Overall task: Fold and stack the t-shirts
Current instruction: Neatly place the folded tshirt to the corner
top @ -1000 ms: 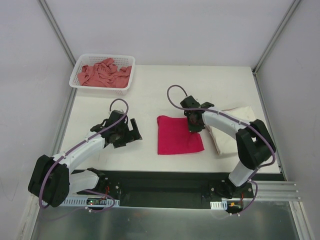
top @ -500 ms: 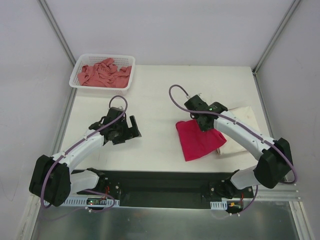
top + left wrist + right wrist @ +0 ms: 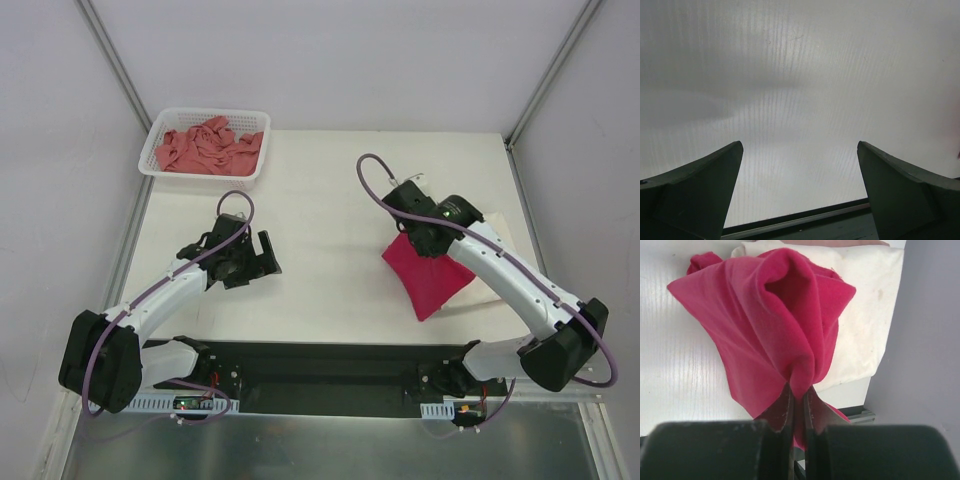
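My right gripper (image 3: 413,237) is shut on the folded magenta-red t-shirt (image 3: 428,275) and holds it lifted, hanging partly over the folded cream-white t-shirt (image 3: 494,226) at the right. In the right wrist view the magenta-red shirt (image 3: 775,325) is bunched between my shut gripper (image 3: 799,392), with the cream-white shirt (image 3: 865,315) behind it. Salmon-pink shirts (image 3: 208,145) lie crumpled in the basket at the far left. My left gripper (image 3: 252,262) is open and empty over bare table (image 3: 800,100).
The white mesh basket (image 3: 160,128) stands at the table's far left corner. Grey walls close in the left and right sides. The black mounting rail (image 3: 330,375) runs along the near edge.
My right gripper has carried the magenta-red shirt from the table's middle to the right, up and over the cream-white shirt. The left arm has barely moved.
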You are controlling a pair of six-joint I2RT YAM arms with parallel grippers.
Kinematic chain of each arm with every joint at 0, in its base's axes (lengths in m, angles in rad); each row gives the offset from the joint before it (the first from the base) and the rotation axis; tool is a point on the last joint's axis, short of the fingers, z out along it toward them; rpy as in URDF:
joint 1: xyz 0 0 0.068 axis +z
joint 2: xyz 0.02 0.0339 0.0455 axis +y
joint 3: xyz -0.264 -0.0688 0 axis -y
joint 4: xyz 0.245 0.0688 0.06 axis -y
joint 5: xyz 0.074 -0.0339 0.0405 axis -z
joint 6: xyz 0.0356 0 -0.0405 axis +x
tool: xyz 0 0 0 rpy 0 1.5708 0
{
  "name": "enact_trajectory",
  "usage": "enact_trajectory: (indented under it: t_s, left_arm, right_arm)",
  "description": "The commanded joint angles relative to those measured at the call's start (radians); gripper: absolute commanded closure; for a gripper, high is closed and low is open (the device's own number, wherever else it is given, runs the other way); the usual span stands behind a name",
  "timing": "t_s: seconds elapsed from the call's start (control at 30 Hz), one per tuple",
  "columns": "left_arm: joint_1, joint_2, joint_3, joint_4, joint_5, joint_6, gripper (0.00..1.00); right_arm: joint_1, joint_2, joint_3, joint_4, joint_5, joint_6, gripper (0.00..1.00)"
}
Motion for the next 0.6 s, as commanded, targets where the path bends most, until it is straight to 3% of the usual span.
enact_trajectory:
  t_s: [0.0,0.37,0.57]
  left_arm:
    - [0.012,-0.007,0.02,-0.014,0.02,0.021,0.01]
    - [0.015,-0.001,0.015,-0.014,0.026,0.018,0.01]
    - [0.015,0.005,0.012,-0.014,0.025,0.017,0.01]
  right_arm:
    - [-0.014,-0.053,0.096,-0.098,0.07,0.001,0.99]
    - [-0.045,-0.134,0.201,-0.096,0.006,-0.068,0.99]
    - [-0.177,-0.145,0.208,-0.09,-0.112,-0.12,0.99]
